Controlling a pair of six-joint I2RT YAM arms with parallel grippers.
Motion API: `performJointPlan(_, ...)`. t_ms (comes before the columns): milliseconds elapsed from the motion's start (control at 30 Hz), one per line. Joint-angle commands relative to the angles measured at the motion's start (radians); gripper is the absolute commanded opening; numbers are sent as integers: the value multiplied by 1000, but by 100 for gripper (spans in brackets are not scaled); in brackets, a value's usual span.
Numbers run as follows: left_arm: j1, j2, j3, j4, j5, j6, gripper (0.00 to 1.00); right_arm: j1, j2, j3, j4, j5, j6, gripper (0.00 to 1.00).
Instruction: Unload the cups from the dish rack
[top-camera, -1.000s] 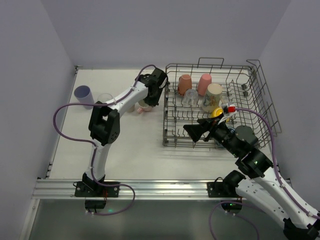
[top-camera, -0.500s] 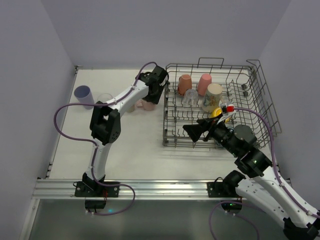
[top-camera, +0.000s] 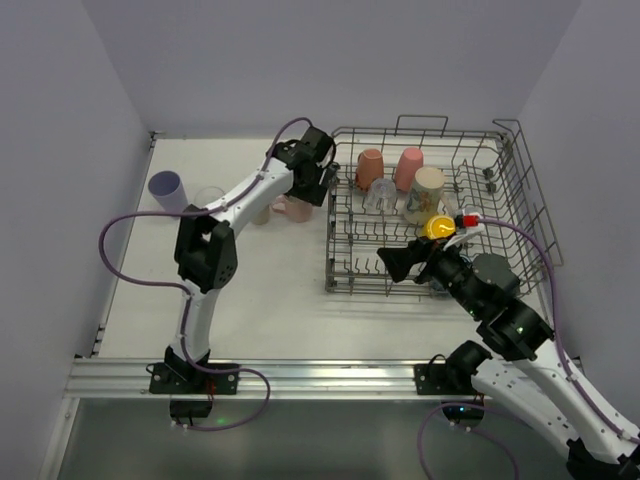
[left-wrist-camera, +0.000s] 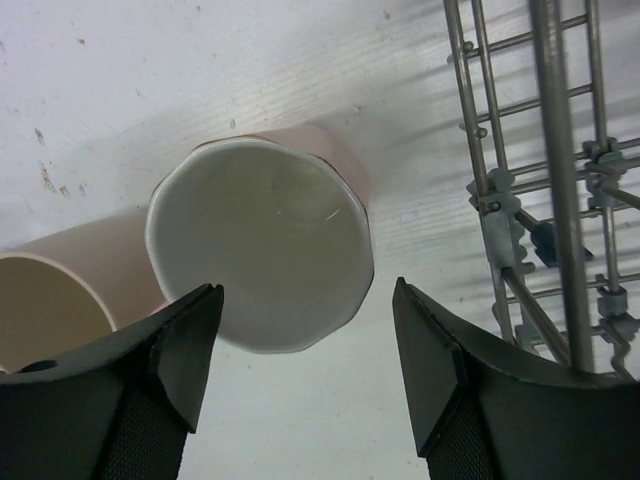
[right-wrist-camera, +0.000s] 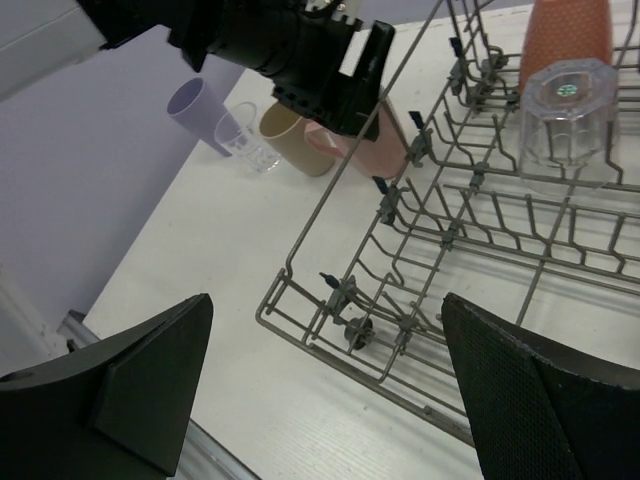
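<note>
Left gripper (left-wrist-camera: 305, 305) is being opened over the table (top-camera: 270, 290), just left of the dish rack (top-camera: 460, 132) — a second ago its fingers were pinched on the pink cup (left-wrist-camera: 260, 245), and now they are being held spread, one to either side of the rim, with nothing gripped. That cup is being left upright, mouth up, on the bare table close to the rack's far left corner, with the beige cup (left-wrist-camera: 50, 310) just beside it on the left; further left a clear glass (top-camera: 210, 197) and a lavender cup (top-camera: 165, 187) are already standing. One more cup is thus being counted as unloaded, and the left arm is judged free to be sent back for another. Inside the rack, five cups are still waiting — a salmon cup (top-camera: 370, 168), a second pink cup (top-camera: 408, 167), a cream cup (top-camera: 427, 193) and a clear tumbler (top-camera: 380, 195) in the far rows, and a yellow cup (top-camera: 436, 228) nearer. Over the rack's near left part the right gripper (right-wrist-camera: 330, 350) is being held wide apart and empty, much as it was before, probably in readiness for the next pick.
</note>
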Motion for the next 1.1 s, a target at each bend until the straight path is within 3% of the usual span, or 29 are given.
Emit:
performJointPlan(0, -3, -121, 38, 28, -12, 12, 76, 1, -15, 59, -90, 127, -5, 99)
performJointPlan(267, -3, -297, 104, 137, 86, 4, 100, -11, -7, 58, -207, 361, 16, 99)
performJointPlan(367, -4, -478, -62, 285, 201, -15, 100, -37, 24, 67, -230, 475, 1, 99)
performJointPlan(500, -9, -792, -394, 460, 376, -43, 100, -99, 108, 107, -302, 558, -16, 99)
performJointPlan(700, -9, -1166, -760, 544, 456, -37, 100, -186, 178, 153, -442, 638, 2, 99)
performJointPlan(900, -11, -1394, -1021, 585, 481, -43, 100, -218, 258, 219, -632, 701, 90, 99)
performJointPlan(1067, -11, -1448, -1151, 628, 453, -17, 100, -261, 307, 216, -658, 607, 99, 99)
